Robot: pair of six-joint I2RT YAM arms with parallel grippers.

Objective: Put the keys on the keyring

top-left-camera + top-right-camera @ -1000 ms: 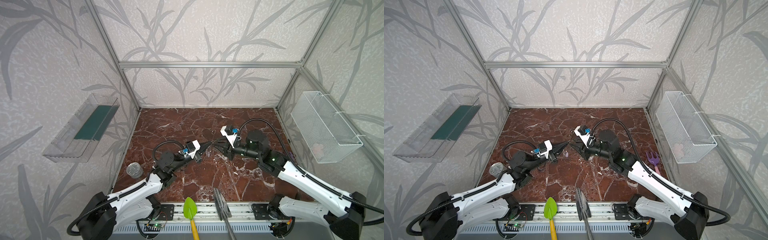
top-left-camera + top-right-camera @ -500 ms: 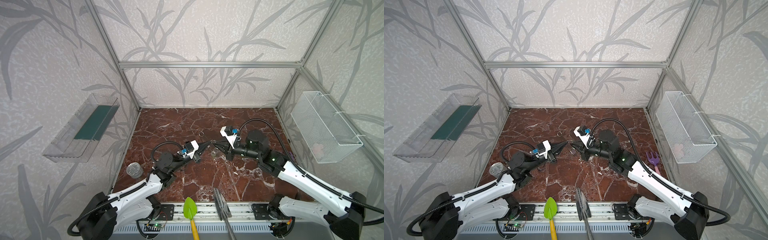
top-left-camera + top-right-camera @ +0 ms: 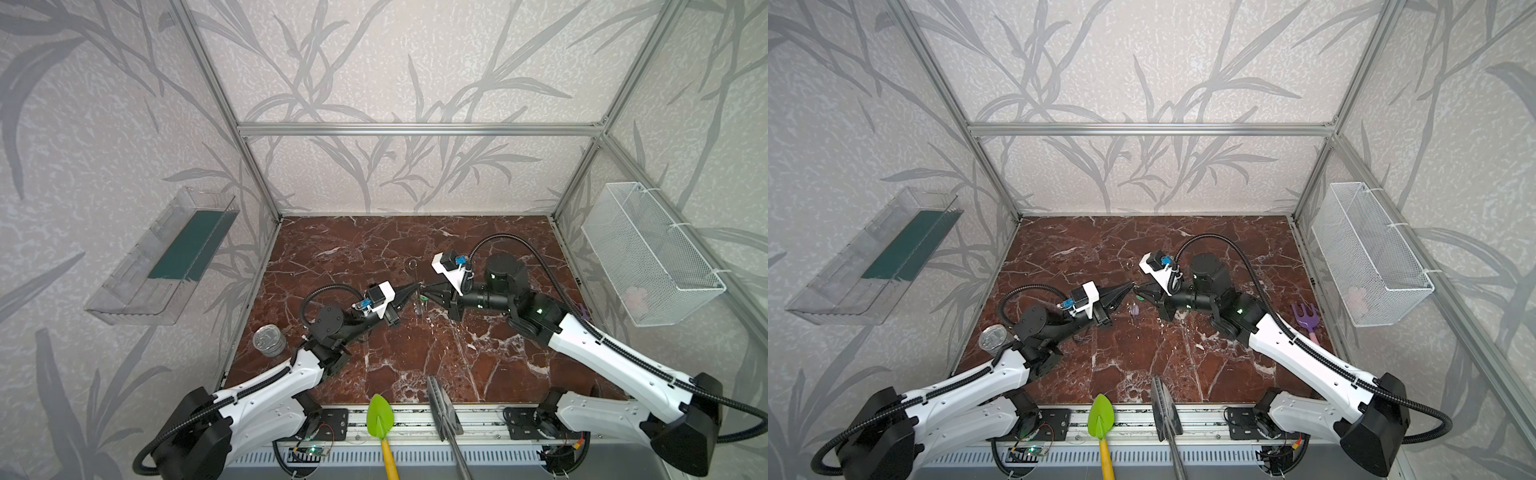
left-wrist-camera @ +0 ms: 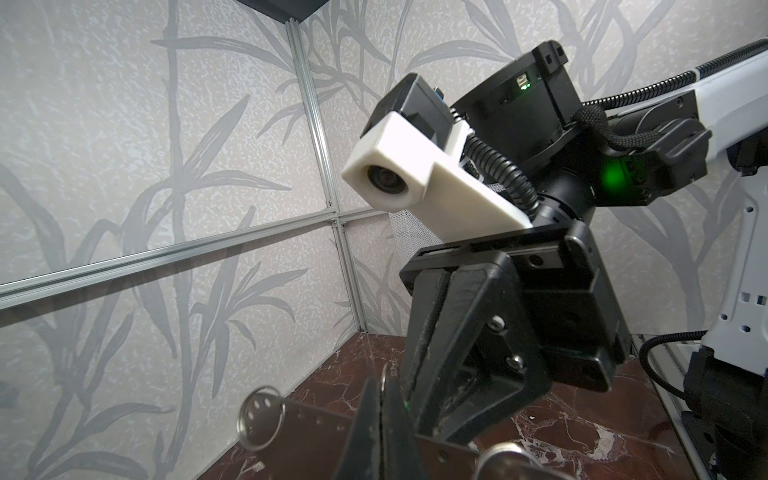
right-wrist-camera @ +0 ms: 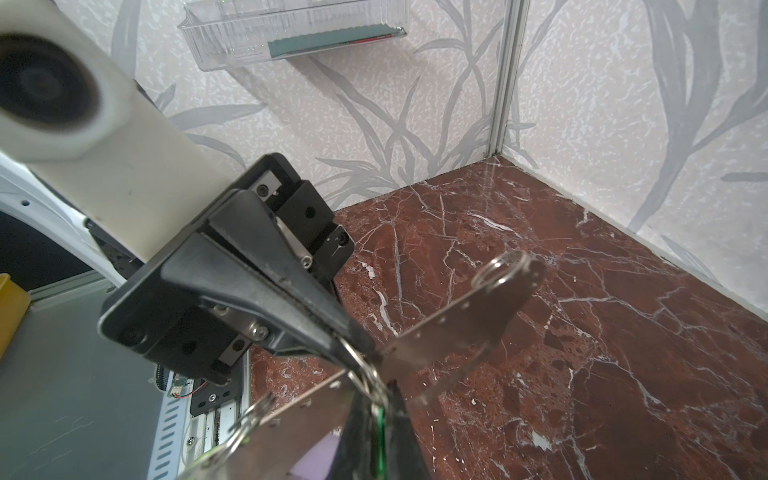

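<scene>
Both grippers meet tip to tip above the middle of the marble floor. My left gripper (image 3: 417, 286) (image 4: 384, 401) is shut on a thin metal ring of the keyring (image 4: 316, 424), a flat grey tag with small holes that also shows in the right wrist view (image 5: 457, 328). My right gripper (image 3: 424, 291) (image 5: 382, 399) is shut on the green key (image 3: 423, 297) (image 5: 380, 419), right against that ring (image 5: 363, 368). The lilac key (image 3: 1133, 309) (image 5: 316, 457) hangs below the tag. More rings sit at the tag's ends (image 4: 259, 417).
A silver tin can (image 3: 269, 340) stands at the left edge. A green shovel (image 3: 380, 419) and a dark tool (image 3: 442, 409) lie at the front rail, a purple rake (image 3: 1307, 318) at the right. A ring (image 3: 412, 263) on the held tag's end is behind the grippers. Wall shelf (image 3: 166, 257) left, wire basket (image 3: 648, 253) right.
My right gripper's jaws have closed on the green key. Both arms have stayed almost where they were.
</scene>
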